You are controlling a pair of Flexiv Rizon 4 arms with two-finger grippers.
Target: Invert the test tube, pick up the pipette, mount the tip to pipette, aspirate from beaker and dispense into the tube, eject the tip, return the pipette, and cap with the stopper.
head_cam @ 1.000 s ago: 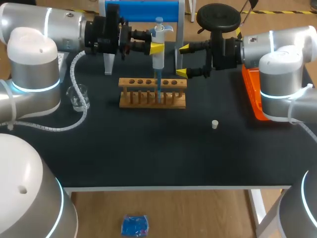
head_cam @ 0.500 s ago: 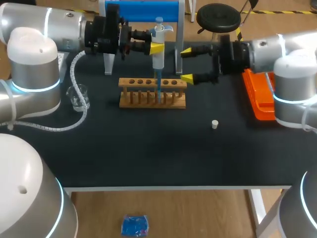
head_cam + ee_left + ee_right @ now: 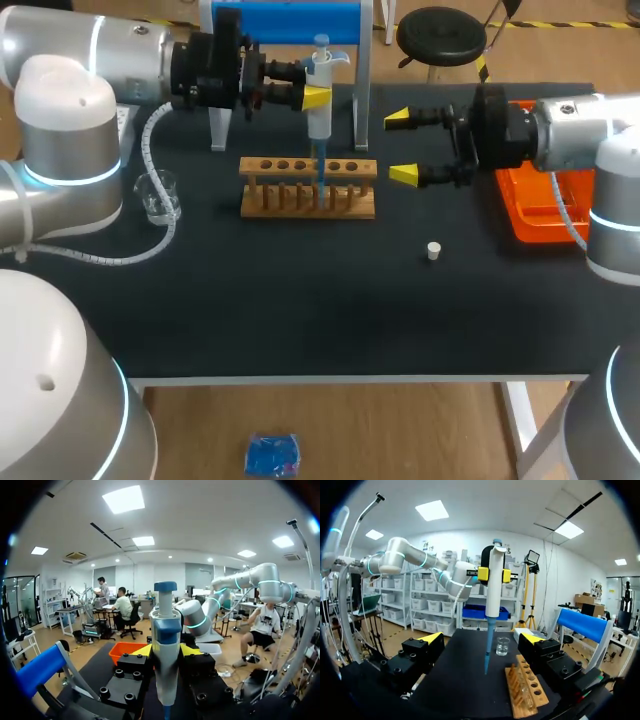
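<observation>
My left gripper (image 3: 312,96) is shut on the white and blue pipette (image 3: 320,112), held upright at the back of the table. The pipette's blue tip (image 3: 321,172) points down in front of the wooden tube rack (image 3: 308,188). In the left wrist view the pipette (image 3: 165,665) stands between the fingers. My right gripper (image 3: 402,147) is open and empty, to the right of the rack. From the right wrist view the pipette (image 3: 494,580) hangs ahead of the open gripper (image 3: 482,639), left of the rack (image 3: 525,687). A glass beaker (image 3: 158,195) stands at the left. The small white stopper (image 3: 434,250) lies right of centre. I cannot make out the test tube.
An orange tray (image 3: 530,205) sits at the right edge, under my right arm. A blue-topped stand (image 3: 285,20) rises behind the rack. A white coiled cable (image 3: 155,140) trails from my left arm past the beaker.
My right gripper has drawn back to the right, away from the pipette, still open. The left arm and the pipette have not moved.
</observation>
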